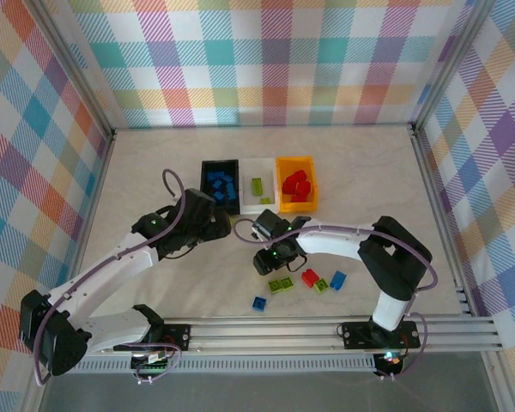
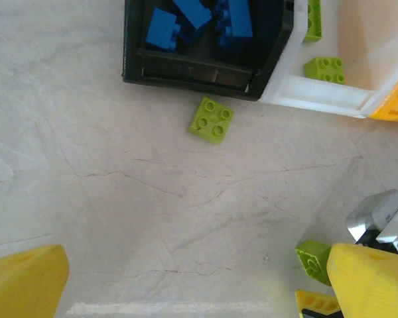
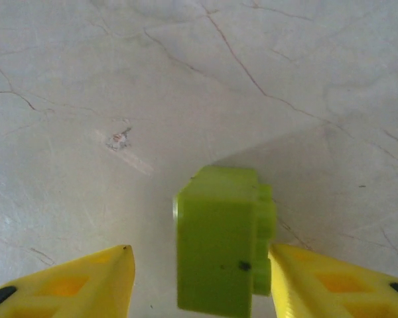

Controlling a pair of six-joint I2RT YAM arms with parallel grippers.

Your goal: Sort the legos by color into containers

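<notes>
From above, the right gripper (image 1: 269,260) sits before the bins (image 1: 249,197). Its wrist view adds a green lego (image 3: 219,245), studs rightward and long axis along the fingers, standing between parted fingers (image 3: 86,278) and touching only the right one. The left gripper (image 2: 196,271) gapes wide, empty.

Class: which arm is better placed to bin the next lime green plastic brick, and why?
Right: the right gripper straddles a lime green studded plastic brick; the left gripper is open and empty.

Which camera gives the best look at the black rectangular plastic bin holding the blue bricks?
Top external: nearly the whole black bin is seen from above, with the blue bricks inside. The left wrist view crops it to its near end.
</notes>
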